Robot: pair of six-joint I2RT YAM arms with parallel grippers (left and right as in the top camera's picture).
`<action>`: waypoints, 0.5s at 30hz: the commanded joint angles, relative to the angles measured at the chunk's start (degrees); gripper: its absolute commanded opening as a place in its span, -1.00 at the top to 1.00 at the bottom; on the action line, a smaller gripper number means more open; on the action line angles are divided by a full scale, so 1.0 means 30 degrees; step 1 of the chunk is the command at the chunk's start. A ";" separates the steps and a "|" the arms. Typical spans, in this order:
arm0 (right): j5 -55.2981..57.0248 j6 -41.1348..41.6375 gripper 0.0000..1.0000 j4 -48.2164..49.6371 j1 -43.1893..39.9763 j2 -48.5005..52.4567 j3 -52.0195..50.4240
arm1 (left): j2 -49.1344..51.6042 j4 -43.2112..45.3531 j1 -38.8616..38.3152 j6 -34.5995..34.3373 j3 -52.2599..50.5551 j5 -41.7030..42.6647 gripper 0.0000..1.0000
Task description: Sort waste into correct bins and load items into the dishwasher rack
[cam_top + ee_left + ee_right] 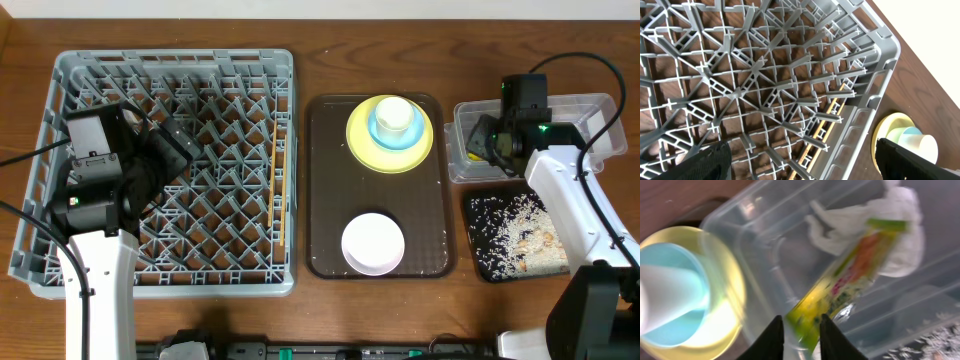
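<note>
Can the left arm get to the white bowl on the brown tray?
Probably yes: the left gripper hangs open over the rack, and the white bowl sits bare, nothing on it.

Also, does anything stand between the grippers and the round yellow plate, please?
Yes: a light blue bowl sits on the yellow plate, a small white cup inside it; only the rim is bare.
</note>
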 commanded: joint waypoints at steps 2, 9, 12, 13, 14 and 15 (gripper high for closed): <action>-0.2412 -0.0459 0.45 0.0255 0.0226 -0.0954 0.0583 | 0.0087 -0.0044 0.0080 -0.0095 0.0248 0.0029 -0.86; -0.3096 -0.3672 0.39 0.0036 0.3024 -0.2113 0.0685 | 0.0095 -0.0044 0.0080 -0.0095 0.0248 0.0029 -0.87; -0.3067 -0.5217 0.35 -0.0474 0.4779 -0.1887 0.0670 | 0.0087 -0.0044 0.0080 -0.0095 0.0248 0.0029 -0.86; -0.2900 -0.5581 0.31 -0.0568 0.5428 -0.1719 0.0656 | 0.0095 -0.0044 0.0080 -0.0095 0.0248 0.0029 -0.87; -0.2586 -0.5676 0.27 -0.0568 0.5894 -0.1559 0.0634 | 0.0087 -0.0044 0.0080 -0.0095 0.0248 0.0029 -0.86; -0.2033 -0.5661 0.21 -0.0561 0.6426 -0.1362 0.0605 | 0.0087 -0.0044 0.0080 -0.0095 0.0248 0.0029 -0.86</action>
